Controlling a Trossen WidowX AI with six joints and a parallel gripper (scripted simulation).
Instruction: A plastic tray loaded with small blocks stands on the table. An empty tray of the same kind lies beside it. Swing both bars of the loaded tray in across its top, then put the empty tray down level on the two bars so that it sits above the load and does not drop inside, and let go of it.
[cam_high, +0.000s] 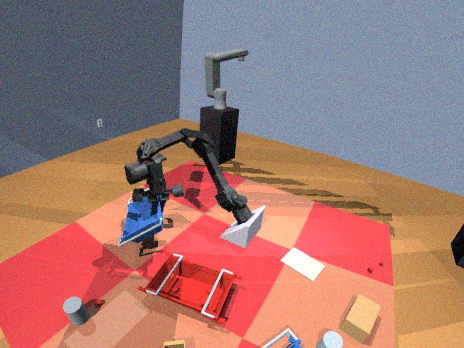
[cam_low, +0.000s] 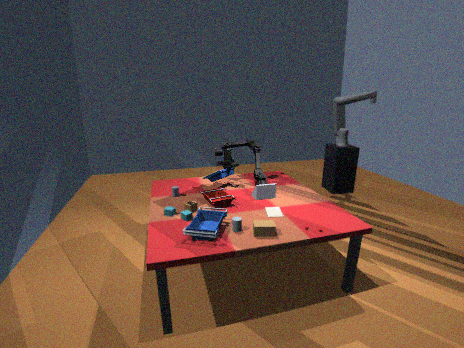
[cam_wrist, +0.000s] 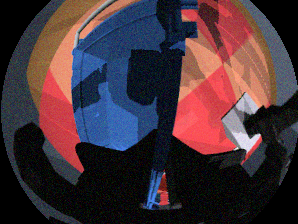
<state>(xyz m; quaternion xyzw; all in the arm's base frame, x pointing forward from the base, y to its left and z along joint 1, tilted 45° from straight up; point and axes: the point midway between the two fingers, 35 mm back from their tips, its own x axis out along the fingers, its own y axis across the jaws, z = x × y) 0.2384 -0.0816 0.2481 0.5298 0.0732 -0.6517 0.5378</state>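
Observation:
The red tray stands upright mid-table. Its left wire bar and right wire bar lie across its top. Red shapes show inside, but single blocks are hard to make out. My gripper is shut on a blue tray. The blue tray hangs in the air behind and left of the red tray in the top view, steeply tilted, with a pale bar along its low edge. I see no load in it. The fingertips are partly hidden by the tray and by shadow.
A second blue tray stands near the front. Around are grey cylinders, a tan block, a white card, teal blocks and a pale wedge at the arm's base.

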